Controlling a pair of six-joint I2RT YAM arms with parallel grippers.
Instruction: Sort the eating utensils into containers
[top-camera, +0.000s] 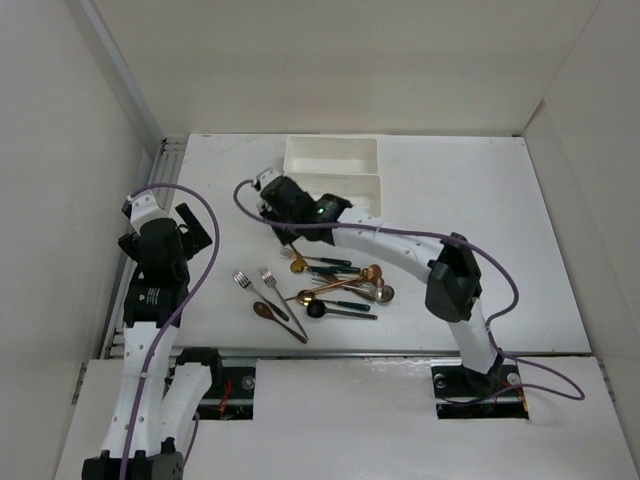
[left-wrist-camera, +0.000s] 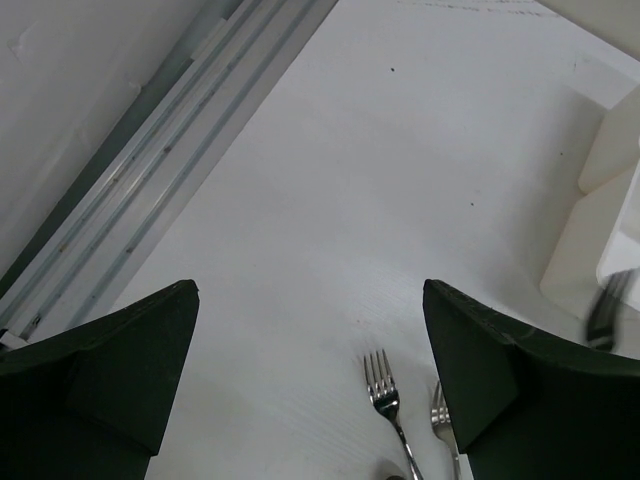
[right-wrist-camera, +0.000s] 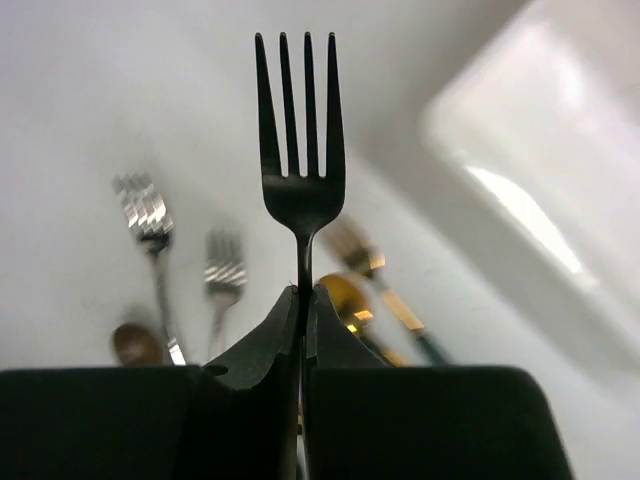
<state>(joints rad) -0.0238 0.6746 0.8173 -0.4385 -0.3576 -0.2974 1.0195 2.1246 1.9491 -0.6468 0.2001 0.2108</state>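
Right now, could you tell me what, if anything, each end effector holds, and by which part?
The right end effector pinches a dark fork by its neck, below the head; the left end effector is open, empty.

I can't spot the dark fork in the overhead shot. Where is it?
In the right wrist view, the dark fork is pinched in the right hand, tines outward, just left of the nearer tray.

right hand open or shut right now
The right hand is shut on a dark fork: its fingers pinch the neck, tines sticking out beyond them.
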